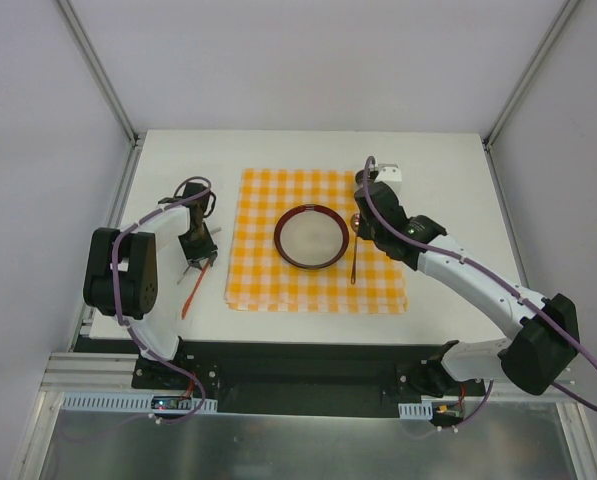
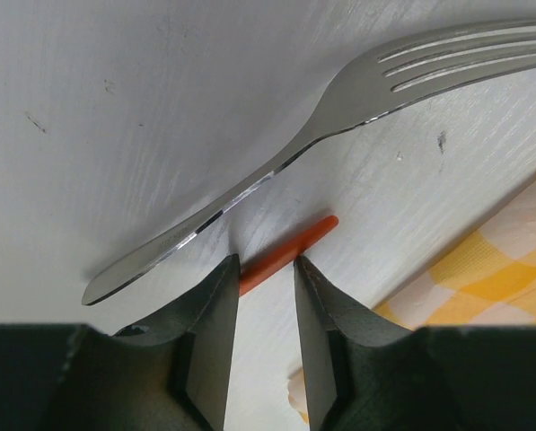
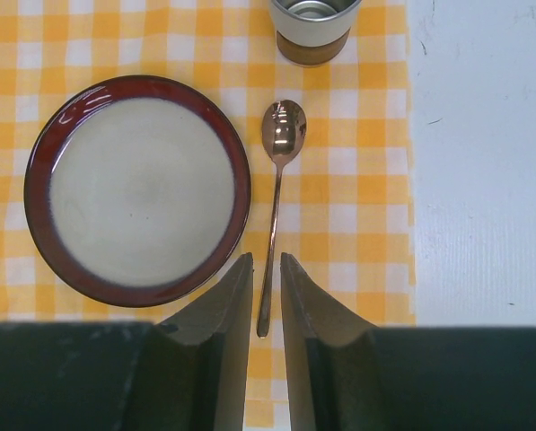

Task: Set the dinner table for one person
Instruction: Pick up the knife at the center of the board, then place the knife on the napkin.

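You have the dinner table (image 1: 178, 165) across the middle of the top view, white and matte, with an orange-and-white checked mat (image 1: 268, 285) lying flat on its centre. On the mat you see a red-rimmed plate (image 1: 311, 238) with a pale, bare centre. Just to its right is a copper-coloured spoon (image 1: 353, 255), bowl pointing away from the arms, close to the plate but apart from it. Your right wrist view shows a cup (image 3: 311, 31) on the mat beyond the spoon's bowl, cut off by the top edge. Your right gripper (image 3: 266, 260) hangs by the spoon's bowl end with its jaws a narrow gap apart. The handle shows in that gap, lying on the mat, and the pincer holds nothing. Your left gripper (image 2: 266, 269) sits low over the bare table left of the mat. Its jaws stand slightly apart with an orange stick (image 2: 294, 250) running slantwise through the gap, and you cannot tell whether they pinch it. A steel fork (image 2: 339, 99) lies flat on the table close beyond the stick, tines to the right in that view
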`<control>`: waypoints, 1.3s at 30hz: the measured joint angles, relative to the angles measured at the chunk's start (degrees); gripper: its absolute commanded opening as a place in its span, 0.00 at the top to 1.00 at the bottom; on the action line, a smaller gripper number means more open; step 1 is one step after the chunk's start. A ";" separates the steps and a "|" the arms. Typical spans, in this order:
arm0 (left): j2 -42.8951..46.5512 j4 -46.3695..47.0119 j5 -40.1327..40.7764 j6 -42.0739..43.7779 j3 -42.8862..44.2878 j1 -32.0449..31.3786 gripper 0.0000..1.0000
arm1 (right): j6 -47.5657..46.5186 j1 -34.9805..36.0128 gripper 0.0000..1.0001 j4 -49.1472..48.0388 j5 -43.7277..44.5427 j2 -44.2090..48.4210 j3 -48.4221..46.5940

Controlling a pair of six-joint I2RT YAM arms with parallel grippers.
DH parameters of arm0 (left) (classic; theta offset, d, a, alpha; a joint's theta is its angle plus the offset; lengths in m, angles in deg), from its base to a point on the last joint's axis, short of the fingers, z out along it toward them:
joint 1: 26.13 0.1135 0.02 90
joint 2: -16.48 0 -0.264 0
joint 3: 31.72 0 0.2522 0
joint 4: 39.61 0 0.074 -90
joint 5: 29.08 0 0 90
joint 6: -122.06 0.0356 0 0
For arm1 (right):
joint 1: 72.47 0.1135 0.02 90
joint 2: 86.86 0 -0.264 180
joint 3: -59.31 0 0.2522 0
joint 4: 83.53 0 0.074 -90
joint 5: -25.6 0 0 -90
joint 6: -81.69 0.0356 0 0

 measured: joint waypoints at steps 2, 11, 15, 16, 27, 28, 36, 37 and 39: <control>-0.15 0.11 -0.48 0.11 0.11 0.00 0.73 | 0.00 -0.13 0.78 0.00 0.00 0.00 0.00; -1.16 -0.02 -2.19 0.68 1.20 -0.02 0.86 | 0.00 -0.35 0.78 0.00 -0.02 0.00 0.00; -1.55 -0.09 -2.56 0.90 1.62 -0.07 1.00 | 0.00 -0.44 0.78 0.00 -0.02 0.02 0.00; -1.57 -0.07 -2.58 0.94 1.64 -0.13 1.00 | 0.00 -0.46 0.78 0.00 -0.02 0.02 0.00; -1.22 0.02 -1.99 1.07 1.60 -2.03 1.00 | 0.04 -0.48 0.79 0.02 -0.20 0.02 0.00; -1.07 0.09 -1.90 1.07 1.46 -2.23 1.00 | 0.07 -0.48 0.79 0.02 -0.22 0.00 0.00; 2.49 0.37 -2.03 0.87 -0.11 -6.71 1.00 | 0.17 -0.48 0.79 0.09 -0.20 -0.98 0.00; 3.17 0.39 -2.03 0.85 -0.11 -7.45 1.00 | 0.24 -0.48 0.79 0.15 -0.20 -1.33 0.00; 4.42 0.33 -2.01 0.70 -0.11 -8.72 1.00 | 0.31 -0.48 0.80 0.46 -0.20 -1.90 0.00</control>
